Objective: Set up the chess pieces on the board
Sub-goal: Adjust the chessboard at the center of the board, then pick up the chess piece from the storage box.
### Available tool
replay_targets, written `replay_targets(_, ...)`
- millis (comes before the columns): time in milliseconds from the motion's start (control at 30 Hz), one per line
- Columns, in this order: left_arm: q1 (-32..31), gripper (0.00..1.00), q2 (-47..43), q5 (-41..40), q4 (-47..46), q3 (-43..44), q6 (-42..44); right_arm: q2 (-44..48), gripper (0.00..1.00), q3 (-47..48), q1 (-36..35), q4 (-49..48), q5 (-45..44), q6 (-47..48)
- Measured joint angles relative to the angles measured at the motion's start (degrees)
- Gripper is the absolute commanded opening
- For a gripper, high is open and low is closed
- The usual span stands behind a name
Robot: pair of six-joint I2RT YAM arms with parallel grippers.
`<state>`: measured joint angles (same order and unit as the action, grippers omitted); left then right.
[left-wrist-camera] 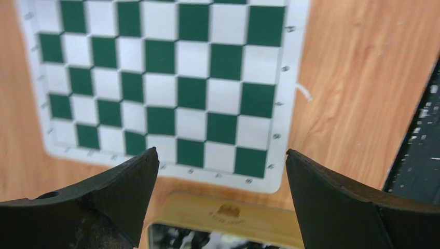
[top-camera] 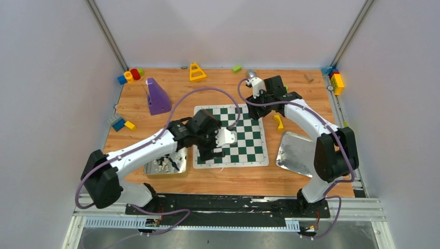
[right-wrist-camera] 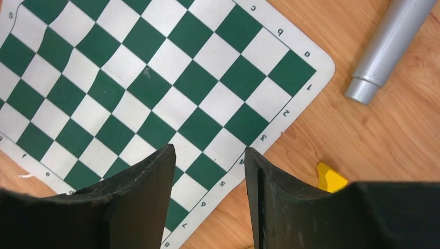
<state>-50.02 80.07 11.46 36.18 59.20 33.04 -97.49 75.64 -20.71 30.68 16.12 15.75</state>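
Note:
The green and white board [top-camera: 250, 129] lies flat mid-table; no pieces show on its visible squares. The chess pieces [top-camera: 167, 164], black and white, lie heaped in a metal tray [top-camera: 150, 169] left of the board. My left gripper [top-camera: 207, 151] hangs over the board's near-left corner, next to that tray. In the left wrist view it [left-wrist-camera: 222, 151] is open and empty, above the board [left-wrist-camera: 192, 93], the tray rim [left-wrist-camera: 228, 212] and blurred pieces [left-wrist-camera: 207, 241]. My right gripper [top-camera: 258, 106] hangs over the board's far-right edge [right-wrist-camera: 155, 88]. It [right-wrist-camera: 208, 149] is open and empty.
A second, empty metal tray [top-camera: 298, 150] lies right of the board, with a yellow block [top-camera: 279, 122] [right-wrist-camera: 329, 178] between them. A grey cylinder [top-camera: 250, 75] [right-wrist-camera: 386, 41] lies behind the board. A purple wedge [top-camera: 156, 97], yellow triangle [top-camera: 196, 72] and toy blocks [top-camera: 129, 75] ring the table.

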Motion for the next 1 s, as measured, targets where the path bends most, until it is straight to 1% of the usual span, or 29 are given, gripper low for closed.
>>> replay_targets(67, 3.2, 0.96, -2.9, -1.4, 1.5, 0.8, -0.6, 2.4, 0.51, -2.0, 0.2, 0.0, 0.4, 0.5)
replay_targets(200, 12.5, 0.91, -6.4, -3.3, 5.4, 1.7, -1.6, 6.0, 0.5, -6.6, 0.4, 0.1, 1.3, 1.3)
replay_targets(267, 17.4, 0.88, -7.1, -4.2, 7.8, 1.8, -2.3, 6.8, 0.49, -8.2, 0.4, 0.3, 1.7, 1.6)
replay_targets(367, 22.3, 0.79, -7.2, -5.7, 10.7, 2.0, -3.5, 7.0, 0.48, -9.5, 0.6, 0.4, 2.4, 1.9)
replay_targets(500, 26.1, 0.74, -6.7, -6.4, 12.7, 2.2, -5.0, 7.1, 0.47, -10.3, 0.7, 0.4, 3.0, 2.3)
replay_targets(633, 28.7, 0.64, -4.0, -7.1, 12.8, 2.2, -6.3, 7.3, 0.45, -10.6, 0.7, 0.3, 3.4, 2.6)
replay_targets(733, 29.8, 0.55, -1.6, -7.6, 12.4, 2.1, -7.0, 7.5, 0.45, -11.2, 0.7, 0.3, 3.6, 2.6)
replay_targets(800, 30.5, 0.52, -0.3, -8.0, 12.0, 1.9, -7.3, 7.5, 0.45, -11.2, 0.7, 0.3, 3.7, 2.7)
replay_targets(1000, 31.8, 0.48, 1.5, -8.1, 10.8, -0.1, -7.5, 7.5, 0.45, -11.3, 0.9, 0.3, 3.9, 2.8)
